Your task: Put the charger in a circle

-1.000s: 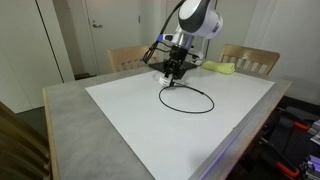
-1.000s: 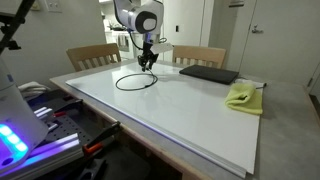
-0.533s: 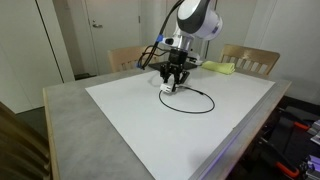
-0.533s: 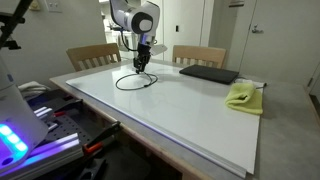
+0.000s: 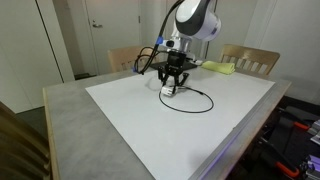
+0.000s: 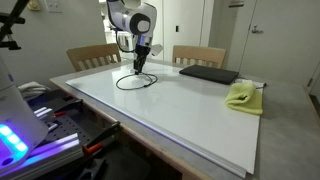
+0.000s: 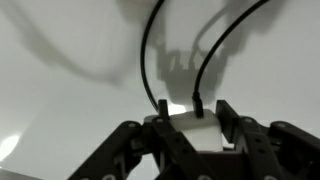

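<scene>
White charger (image 7: 197,80) w/ black cable x1, pinched in 1 claw (image 7: 190,125), looped on white tbl (image 6: 200,130), 1 yellow cloth (image 6: 243,96)

**Fingers dropped and shifted over the loop**

In both exterior views the fingers (image 5: 171,85) came down closer to the tabletop (image 5: 70,115) and moved sideways along the far end of the charger (image 7: 144,55) loop. The wrist turned with them. The end of the loop beneath them was drawn in slightly.
</scene>
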Controlling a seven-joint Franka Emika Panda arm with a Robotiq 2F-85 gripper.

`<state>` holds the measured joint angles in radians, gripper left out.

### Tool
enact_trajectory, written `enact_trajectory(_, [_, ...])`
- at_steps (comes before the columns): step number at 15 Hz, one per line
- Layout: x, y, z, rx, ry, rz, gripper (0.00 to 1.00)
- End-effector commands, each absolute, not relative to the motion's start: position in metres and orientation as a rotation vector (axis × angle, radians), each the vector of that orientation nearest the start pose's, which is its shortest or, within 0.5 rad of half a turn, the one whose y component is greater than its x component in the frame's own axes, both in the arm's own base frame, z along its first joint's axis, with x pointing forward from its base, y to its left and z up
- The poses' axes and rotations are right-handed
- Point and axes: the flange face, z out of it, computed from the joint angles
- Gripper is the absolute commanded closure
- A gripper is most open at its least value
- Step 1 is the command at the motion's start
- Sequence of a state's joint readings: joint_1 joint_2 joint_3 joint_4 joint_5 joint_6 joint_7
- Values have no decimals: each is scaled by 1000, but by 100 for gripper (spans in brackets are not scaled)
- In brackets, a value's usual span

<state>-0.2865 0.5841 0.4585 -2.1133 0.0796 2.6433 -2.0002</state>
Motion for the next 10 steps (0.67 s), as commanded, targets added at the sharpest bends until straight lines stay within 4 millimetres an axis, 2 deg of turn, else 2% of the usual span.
enact_trajectory(1, [559, 107, 163, 1443, 2947, 347, 74])
enact_trajectory(7, [556, 113, 155, 978, 3129, 304, 74])
enact_trajectory(10, [558, 102, 155, 931, 3046, 88, 74])
